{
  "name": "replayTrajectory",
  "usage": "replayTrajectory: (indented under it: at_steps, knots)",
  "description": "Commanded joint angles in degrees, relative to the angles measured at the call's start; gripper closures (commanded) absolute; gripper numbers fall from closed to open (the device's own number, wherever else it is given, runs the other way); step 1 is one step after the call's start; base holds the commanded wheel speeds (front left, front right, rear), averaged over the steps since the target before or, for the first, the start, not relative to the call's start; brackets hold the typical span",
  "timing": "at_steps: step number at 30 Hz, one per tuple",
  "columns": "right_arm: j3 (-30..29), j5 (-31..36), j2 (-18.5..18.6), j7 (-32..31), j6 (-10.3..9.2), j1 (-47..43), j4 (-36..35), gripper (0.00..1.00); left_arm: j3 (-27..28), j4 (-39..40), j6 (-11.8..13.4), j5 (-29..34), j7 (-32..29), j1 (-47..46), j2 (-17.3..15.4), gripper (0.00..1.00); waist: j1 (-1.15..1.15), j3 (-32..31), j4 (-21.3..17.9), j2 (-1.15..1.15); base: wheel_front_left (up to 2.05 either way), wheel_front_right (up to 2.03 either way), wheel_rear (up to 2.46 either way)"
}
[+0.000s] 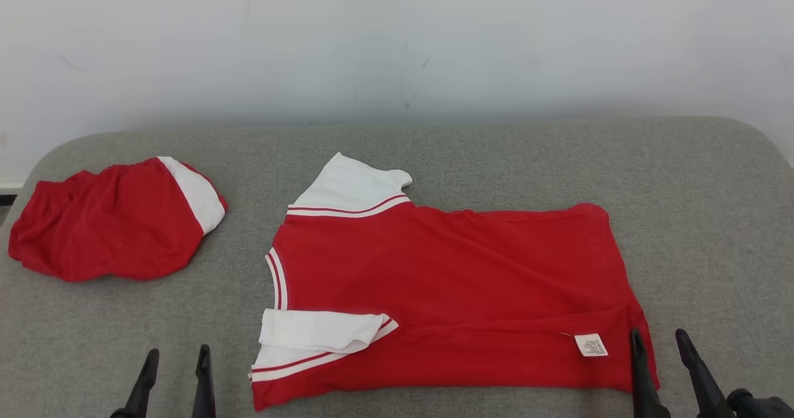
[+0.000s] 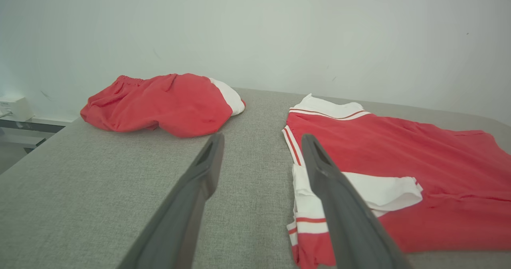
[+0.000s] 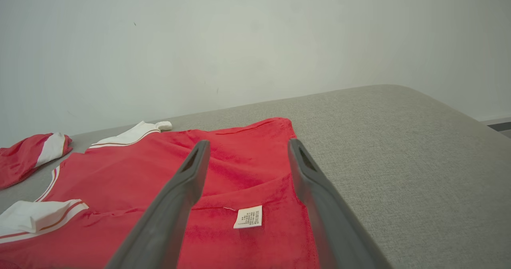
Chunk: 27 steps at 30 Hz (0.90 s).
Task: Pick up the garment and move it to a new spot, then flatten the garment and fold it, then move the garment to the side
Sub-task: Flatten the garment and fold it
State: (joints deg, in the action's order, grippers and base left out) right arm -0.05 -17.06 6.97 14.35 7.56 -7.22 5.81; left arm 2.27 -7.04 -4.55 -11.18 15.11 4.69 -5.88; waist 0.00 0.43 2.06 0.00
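Red shirt [image 1: 446,281] flat on grey table [image 1: 496,157]; left tool [image 1: 178,351] & right tool [image 1: 657,333] both wide, empty.

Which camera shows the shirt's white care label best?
Right wrist view: the care label lies close between the right gripper's fingers. Head view shows it small; left wrist view faces the shirt's sleeve end.

The garment [image 1: 446,281] is red (sleeves [image 1: 347,188] white, red-striped).
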Motion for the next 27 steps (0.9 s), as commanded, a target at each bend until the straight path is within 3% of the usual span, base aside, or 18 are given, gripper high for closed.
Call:
replayTrajectory:
  at_steps: [1, 10, 20, 24, 27]
  knots:
    - [-0.04, 0.13, -0.04, -0.04, -0.16, 0.22, -0.02, 0.0, 0.24, -0.15, -0.18, 0.12, 0.04, 0.11, 0.24, 0.0, 0.0, 0.32, -0.04, 0.0, 0.0, 0.0, 0.0]
    - [-0.81, -0.78, 2.45, -2.48, -0.15, 7.79, 1.21, 0.0, -1.52, -2.06, -1.57, 1.18, -0.27, -8.55, -3.3, 0.0, 0.0, 3.92, -1.55, 0.0, 0.0, 0.0, 0.0]
    - [1.68, -3.69, 10.78, -10.25, -0.16, 28.46, 9.3, 0.0, -8.41, -6.89, -2.84, -2.2, -8.33, -34.03, -9.8, 0.0, 0.0, 14.42, -3.94, 0.0, 0.0, 0.0, 0.0]
    - [4.71, -6.41, 13.61, -13.35, -0.16, 39.59, 16.44, 0.0, -15.47, -11.99, -2.82, -6.51, -11.7, -47.57, -12.99, 0.0, 0.0, 20.97, -4.83, 0.0, 0.0, 0.0, 0.0]
    - [6.31, -7.51, 14.09, -14.67, -0.16, 43.24, 19.63, 0.0, -18.08, -15.25, -2.83, -8.93, -12.52, -52.41, -13.58, 0.0, 0.0, 23.15, -5.14, 0.0, 0.0, 0.0, 0.0]
